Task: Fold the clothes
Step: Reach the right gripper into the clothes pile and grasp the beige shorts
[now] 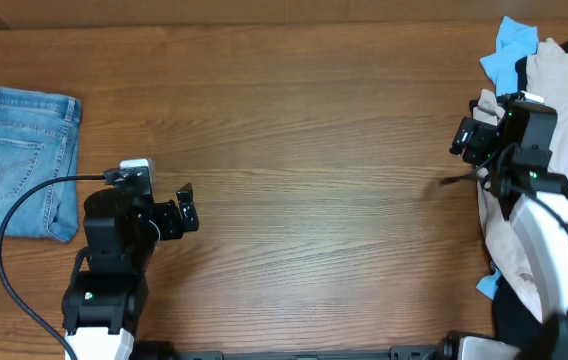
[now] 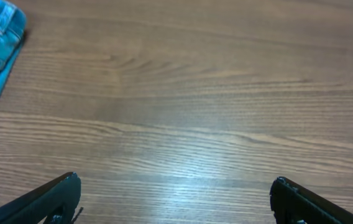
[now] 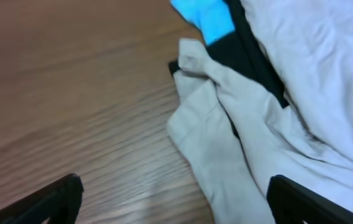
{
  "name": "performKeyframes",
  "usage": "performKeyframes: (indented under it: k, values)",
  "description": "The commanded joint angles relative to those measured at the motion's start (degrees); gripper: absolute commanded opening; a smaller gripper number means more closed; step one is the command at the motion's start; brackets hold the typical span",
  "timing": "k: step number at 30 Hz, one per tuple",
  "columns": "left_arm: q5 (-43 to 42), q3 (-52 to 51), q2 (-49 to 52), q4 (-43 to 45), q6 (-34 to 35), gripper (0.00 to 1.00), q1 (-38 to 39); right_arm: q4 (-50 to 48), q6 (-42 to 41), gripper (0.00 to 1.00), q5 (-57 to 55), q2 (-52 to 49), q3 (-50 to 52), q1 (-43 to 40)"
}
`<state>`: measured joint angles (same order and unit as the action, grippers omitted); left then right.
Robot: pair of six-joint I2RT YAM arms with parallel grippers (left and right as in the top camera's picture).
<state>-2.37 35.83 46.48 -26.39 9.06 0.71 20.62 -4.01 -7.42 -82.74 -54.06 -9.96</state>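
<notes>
Currently, right tool (image 3: 173, 186) hangs spread over beige shorts (image 3: 226, 155), left tool (image 2: 175, 186) over bare table.

Wide open stretch of wooden table (image 1: 314, 200) across the middle, free to pass; folded jeans (image 1: 22, 160) occupy the far left edge; heaped clothes (image 1: 564, 90) crowd the right edge, beige cloth (image 3: 226, 168) spilling leftward onto the wood

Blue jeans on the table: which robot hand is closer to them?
Left. The left gripper is close beside the jeans; the right gripper is across the table at the clothes pile.
</notes>
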Motion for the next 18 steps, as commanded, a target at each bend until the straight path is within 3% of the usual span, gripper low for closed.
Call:
performKeyframes:
  k: [1, 3, 7, 18]
  values:
    - [-0.7, 1.2, 1.3, 0.3, 0.2, 1.0, -0.3, -2.2, 4.4, 0.91, 1.1, -7.1, -1.5, -0.4]
    - [-0.7, 1.2, 2.3, 0.3, 0.2, 1.0, -0.3, -3.5, 5.5, 0.84, 1.0, -11.6, -1.5, -0.4]
    - [-1.3, 1.2, 3.8, 0.3, 0.2, 1.0, -0.3, -6.7, 5.5, 0.79, 0.1, -18.1, -1.5, -0.4]
    - [-2.6, 1.2, 5.9, 0.7, 0.4, 1.0, -0.3, -13.9, 5.6, 0.78, -6.7, -20.3, -1.5, -0.4]
